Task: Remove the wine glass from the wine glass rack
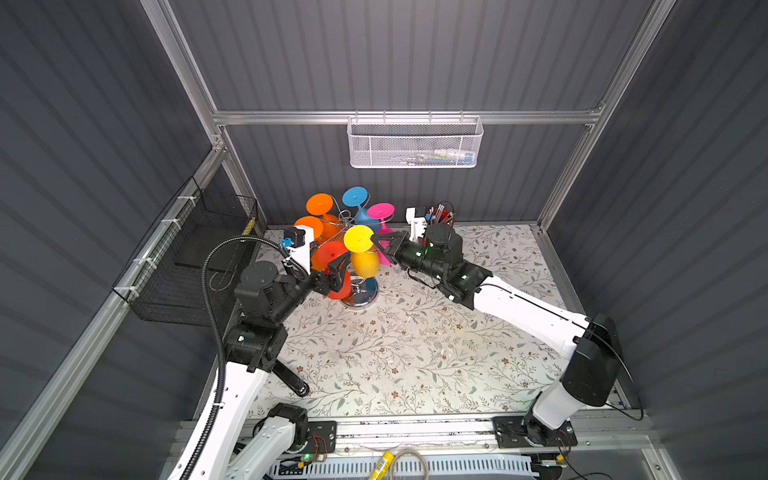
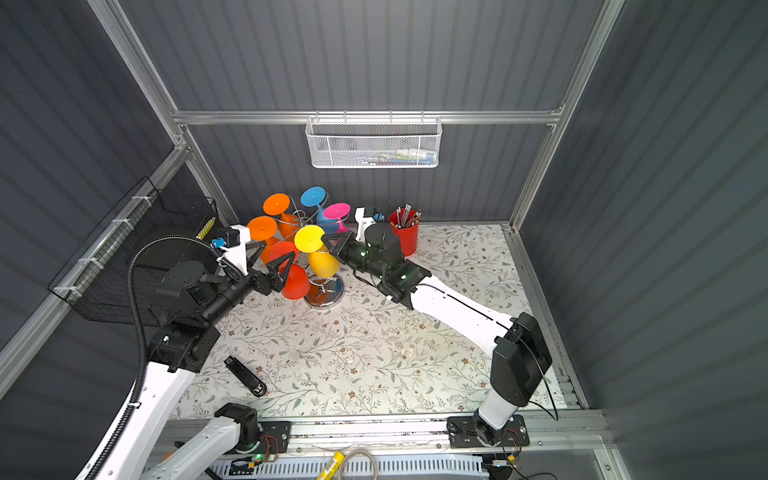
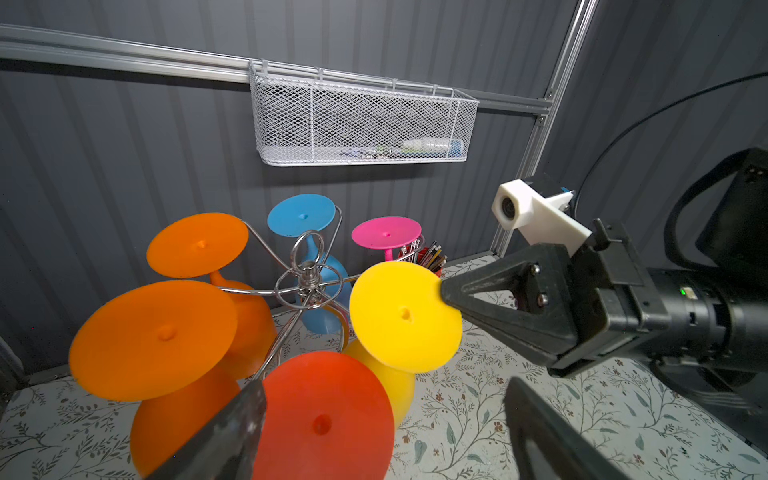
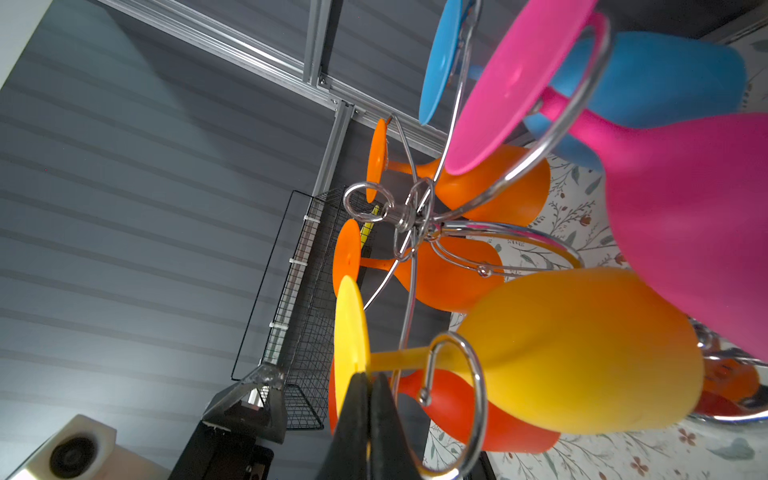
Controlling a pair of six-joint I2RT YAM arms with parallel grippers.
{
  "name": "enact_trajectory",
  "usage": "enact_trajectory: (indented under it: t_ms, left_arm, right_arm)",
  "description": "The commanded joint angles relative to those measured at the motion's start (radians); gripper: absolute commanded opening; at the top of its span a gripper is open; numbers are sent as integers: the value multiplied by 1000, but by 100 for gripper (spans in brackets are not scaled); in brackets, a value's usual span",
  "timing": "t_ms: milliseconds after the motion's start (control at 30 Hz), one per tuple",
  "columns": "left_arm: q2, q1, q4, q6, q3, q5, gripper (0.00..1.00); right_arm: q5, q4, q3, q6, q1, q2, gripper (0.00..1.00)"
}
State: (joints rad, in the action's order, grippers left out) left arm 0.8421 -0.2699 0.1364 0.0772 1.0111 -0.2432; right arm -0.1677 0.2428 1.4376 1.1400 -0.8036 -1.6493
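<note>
At rack (image 3: 308, 277), right claw (image 1: 375, 238) tight on yellow glass (image 1: 365, 262), left claw (image 2: 274, 254) wide around red glass (image 2: 295, 282).

Wine glass rack (image 1: 365, 298): far left on the table (image 1: 415, 353), a wine glass (image 1: 365, 259) hanging from each arm.
Pencil cup (image 2: 405, 239): right of the rack, against the far wall.
Mesh basket (image 1: 413, 145): on the far wall, above.
Wire bin (image 1: 174, 307): on the left wall.

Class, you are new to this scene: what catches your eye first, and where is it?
The wine glass rack stands at the back of the table, hung with bright upturned glasses. The right gripper pinches the foot of the yellow glass; the open left gripper flanks the foot of the red glass.
</note>
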Motion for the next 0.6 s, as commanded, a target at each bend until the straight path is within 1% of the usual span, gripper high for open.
enact_trajectory:
  t_ms: [0, 333, 567]
  left_arm:
    - [-3, -6, 2, -22, -10, 2, 90]
    - [-1, -14, 8, -22, -8, 2, 90]
    - [3, -18, 11, -24, -6, 2, 90]
  right_arm:
    - [8, 17, 38, -5, 13, -13, 0]
    - [10, 51, -4, 23, 69, 17, 0]
    - [13, 78, -80, 38, 100, 71, 0]
